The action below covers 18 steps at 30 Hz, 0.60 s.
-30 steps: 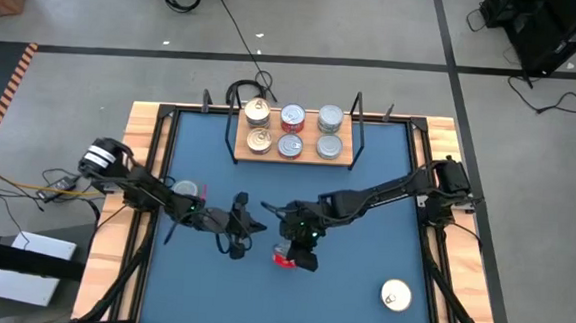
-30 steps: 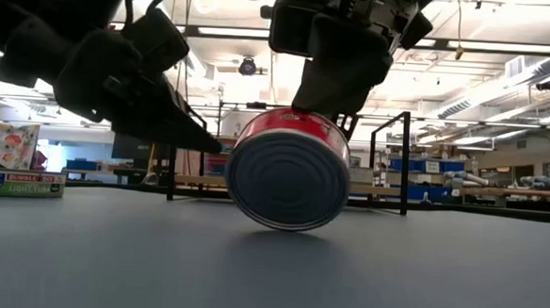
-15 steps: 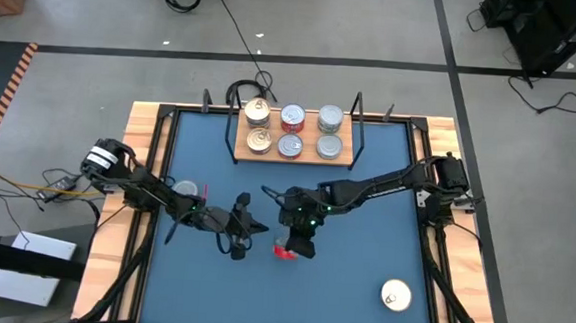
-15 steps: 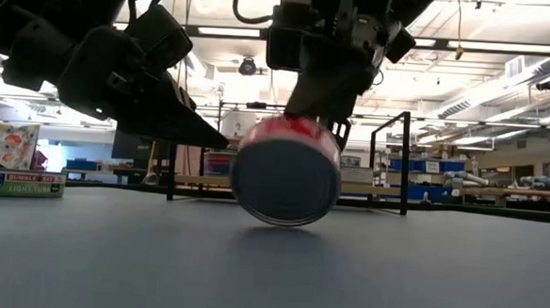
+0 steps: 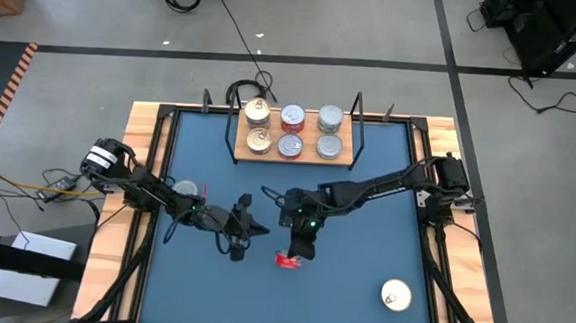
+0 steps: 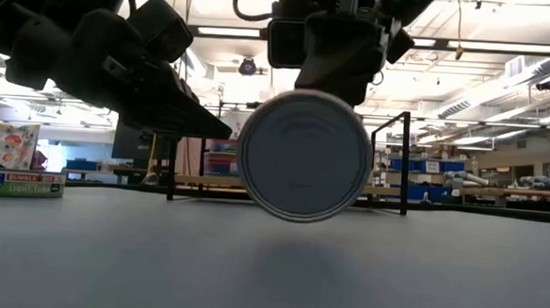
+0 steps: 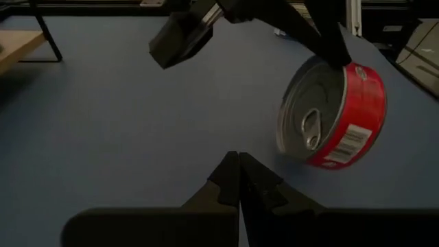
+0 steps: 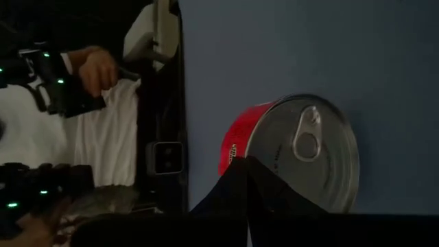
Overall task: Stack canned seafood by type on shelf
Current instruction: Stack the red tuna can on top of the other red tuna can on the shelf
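Observation:
A red-sided, silver-lidded tin (image 5: 287, 260) hangs on edge just above the blue table, near the middle. Its bottom (image 6: 303, 155) faces the near edge and its pull-tab lid (image 7: 312, 116) faces my left gripper. My right gripper (image 5: 301, 248) is shut and sits on top of the tin. My left gripper (image 5: 256, 228) is shut and empty. It hovers just left of the tin, with its tip (image 6: 224, 131) short of it. The wooden shelf (image 5: 290, 154) at the far side holds six tins in two rows: gold-lidded on the left, red-sided in the middle, silver on the right. My right gripper touches the tin with its shut fingertips (image 8: 248, 171) on the red side wall (image 8: 236, 152), at the tin's top as it now hangs. The fingers come from above, slanting down. The tin is held just clear of the table, almost upright.
A gold-lidded tin (image 5: 395, 295) lies at the near right of the table. Another tin (image 5: 182, 188) lies at the left, beside my left arm. A flat labelled tin (image 6: 23, 183) shows at the left in the low view. A person's hand (image 8: 96, 68) shows beyond the table.
The red-sided tin has tipped from a slant to nearly upright on its edge. Its red side no longer shows in the low view and its bottom now squarely faces the near edge. My right gripper has stayed on top of it, shifting slightly. My left gripper has kept still.

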### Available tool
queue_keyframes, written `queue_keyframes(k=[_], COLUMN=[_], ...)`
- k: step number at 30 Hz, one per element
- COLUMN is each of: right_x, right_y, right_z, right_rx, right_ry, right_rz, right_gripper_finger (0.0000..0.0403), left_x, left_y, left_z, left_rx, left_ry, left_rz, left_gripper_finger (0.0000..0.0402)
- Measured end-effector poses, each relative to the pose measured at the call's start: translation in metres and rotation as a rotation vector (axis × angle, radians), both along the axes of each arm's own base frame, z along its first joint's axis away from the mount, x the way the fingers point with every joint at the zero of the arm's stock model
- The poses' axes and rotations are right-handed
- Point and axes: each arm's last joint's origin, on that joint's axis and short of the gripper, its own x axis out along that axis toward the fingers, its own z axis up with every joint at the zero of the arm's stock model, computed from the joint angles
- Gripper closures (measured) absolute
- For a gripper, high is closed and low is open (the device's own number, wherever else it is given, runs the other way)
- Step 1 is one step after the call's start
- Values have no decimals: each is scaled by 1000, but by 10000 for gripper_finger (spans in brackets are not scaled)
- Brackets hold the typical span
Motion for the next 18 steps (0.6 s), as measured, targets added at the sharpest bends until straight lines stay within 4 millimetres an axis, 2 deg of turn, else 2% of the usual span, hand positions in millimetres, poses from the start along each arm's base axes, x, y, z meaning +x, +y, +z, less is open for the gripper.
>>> queue_keyframes(k=[6, 13, 18], right_x=[0, 5, 6], right_y=[2, 5, 3], right_z=[1, -18, -20], right_rx=[41, 67, 66], right_ry=[26, 58, 49], right_rz=[1, 35, 42], right_gripper_finger=[403, 403, 402], left_x=[0, 0, -1], left_y=[0, 0, 0], left_z=[0, -1, -2], left_rx=[-11, -8, -19], left_ry=[1, 11, 26], left_rz=[-6, -6, 0], left_gripper_finger=[396, 396, 396])
